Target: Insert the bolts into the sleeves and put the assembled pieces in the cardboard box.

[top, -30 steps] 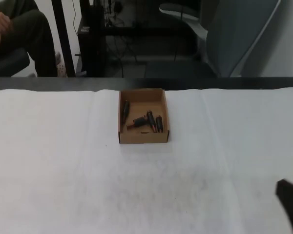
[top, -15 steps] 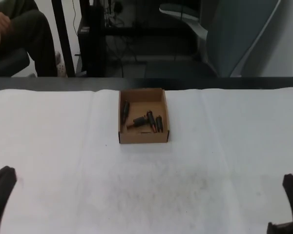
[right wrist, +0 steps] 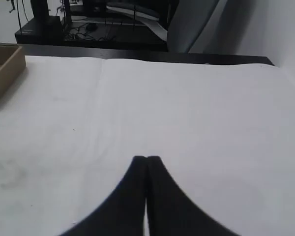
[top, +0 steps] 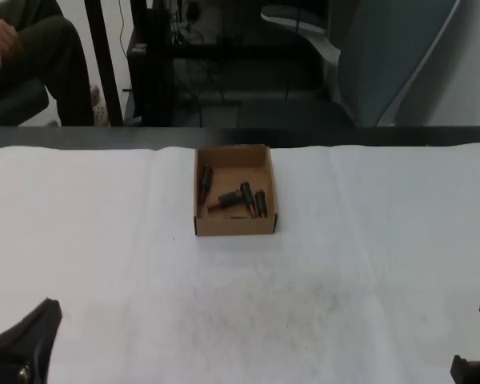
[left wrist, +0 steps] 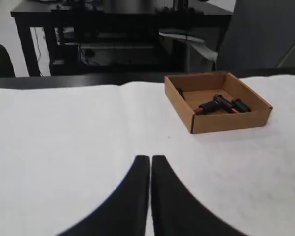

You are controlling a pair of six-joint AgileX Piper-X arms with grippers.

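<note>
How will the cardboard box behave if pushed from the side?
Probably slides: the cardboard box looks thin-walled and holds only a few small pieces. Low and open-topped, so unlikely to tip. The pieces look cylindrical and may roll inside.

Cardboard box [top: 235, 226]: far middle of the worktop [top: 344, 264].
Assembled pieces [top: 240, 198]: several, dark, lying inside it.
Arms [top: 22, 346] [top: 478, 366]: one at each near corner.

An office: swivel chair [top: 384, 56], black desk [left wrist: 137, 11], cables [top: 190, 74].
</note>
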